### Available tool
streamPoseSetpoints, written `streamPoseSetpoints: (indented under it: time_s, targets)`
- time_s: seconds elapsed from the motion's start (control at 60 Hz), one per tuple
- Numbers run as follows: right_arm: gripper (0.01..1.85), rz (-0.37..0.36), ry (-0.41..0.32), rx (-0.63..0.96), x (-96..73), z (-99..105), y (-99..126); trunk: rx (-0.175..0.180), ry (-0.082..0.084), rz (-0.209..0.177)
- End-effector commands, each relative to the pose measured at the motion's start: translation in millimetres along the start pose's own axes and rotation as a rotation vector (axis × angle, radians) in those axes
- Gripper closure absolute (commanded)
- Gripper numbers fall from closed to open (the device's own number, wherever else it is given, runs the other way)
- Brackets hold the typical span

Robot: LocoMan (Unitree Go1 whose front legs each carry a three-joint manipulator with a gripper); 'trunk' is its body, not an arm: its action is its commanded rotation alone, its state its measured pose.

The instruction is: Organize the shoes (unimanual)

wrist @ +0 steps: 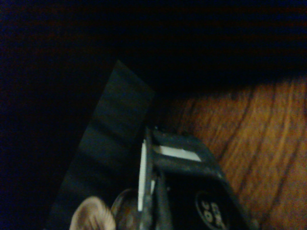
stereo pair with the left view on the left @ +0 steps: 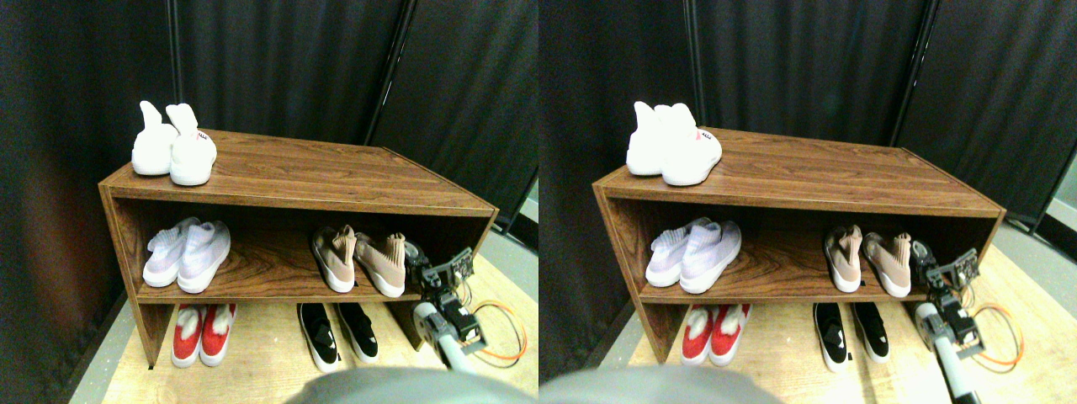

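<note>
In the stereo pair view, the wooden shoe rack (stereo pair with the left view on the left: pixel 294 181) stood against a dark curtain, and the beige-tan shoes (stereo pair with the left view on the left: pixel 360 259) sat on its middle shelf toward the right end, soles down, close together but splayed somewhat apart rather than lined up evenly. The right gripper (stereo pair with the left view on the left: pixel 414 255) had reached into that shelf at its right end and hung just beside the outer beige shoe; whether it touched the shoe could not be made out from this angle. A white pair (stereo pair with the left view on the left: pixel 174 150) rested on the top board, a pale lilac pair (stereo pair with the left view on the left: pixel 187 254) on the left of the middle shelf, and a red pair (stereo pair with the left view on the left: pixel 204 332) and a black pair (stereo pair with the left view on the left: pixel 338 331) on the floor beneath. In the wrist view, the picture was dim: the dark jaw frame (wrist: pixel 184 165) lay over the wood grain of the shelf board (wrist: pixel 259 139), with a small beige patch at the edge, probably part of a shoe. Whether the jaws stood open or closed could not be told in either view. The step in hand looked like the approach to the outer shoe; the next move would likely call for a careful sideways contact or grasp near the collar to bring it square with its mate.
</note>
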Motion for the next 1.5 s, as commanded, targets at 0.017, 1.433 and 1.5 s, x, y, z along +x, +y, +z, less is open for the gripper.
streamPoseSetpoints:
  time_s: [0.017,1.433,1.5]
  targets:
    - [1.80,0.031,0.033,0.003,-6.6,-12,6,-0.029,0.017,0.027]
    - [1.80,-0.005,0.138,0.056,-26.7,-69,17,-0.069,0.026,0.069]
    - [1.80,-0.006,0.143,0.055,-29.3,-73,17,-0.069,0.023,0.070]
